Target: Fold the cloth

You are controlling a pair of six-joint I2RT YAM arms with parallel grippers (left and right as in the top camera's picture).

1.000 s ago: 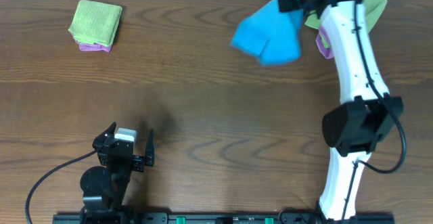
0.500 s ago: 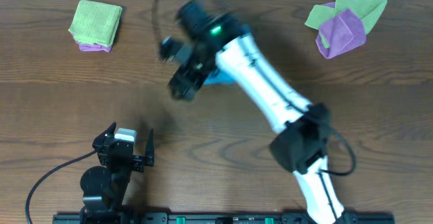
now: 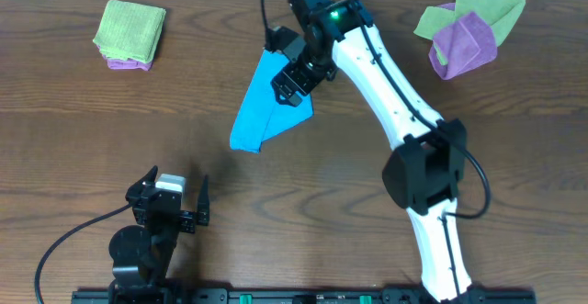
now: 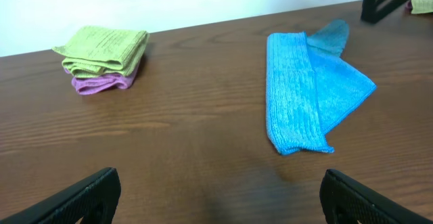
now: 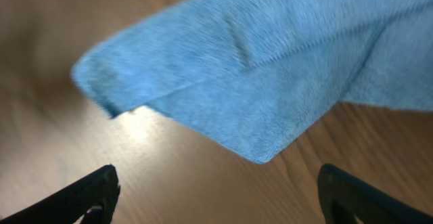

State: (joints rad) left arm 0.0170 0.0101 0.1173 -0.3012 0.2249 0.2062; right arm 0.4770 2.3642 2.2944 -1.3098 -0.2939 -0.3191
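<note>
The sky-blue cloth (image 3: 260, 111) lies crumpled in a long, partly doubled-over shape on the wooden table, left of centre at the back. My right gripper (image 3: 281, 65) hovers open just above its far right part, with nothing between the fingers. In the right wrist view the cloth (image 5: 270, 75) fills the top, and the open right gripper (image 5: 216, 197) frames bare wood below it. My left gripper (image 3: 177, 186) rests open near the front left, well short of the cloth. The left wrist view shows the cloth (image 4: 304, 88) ahead to the right of the open left gripper (image 4: 220, 197).
A folded lime-green cloth on a purple one (image 3: 129, 33) sits at the back left and also shows in the left wrist view as a stack (image 4: 101, 58). Loose green and purple cloths (image 3: 469, 28) lie heaped at the back right.
My right arm swung from the back right toward the middle with the blue cloth, opened, and let it go. The cloth now lies on the table. The left arm has not moved.
</note>
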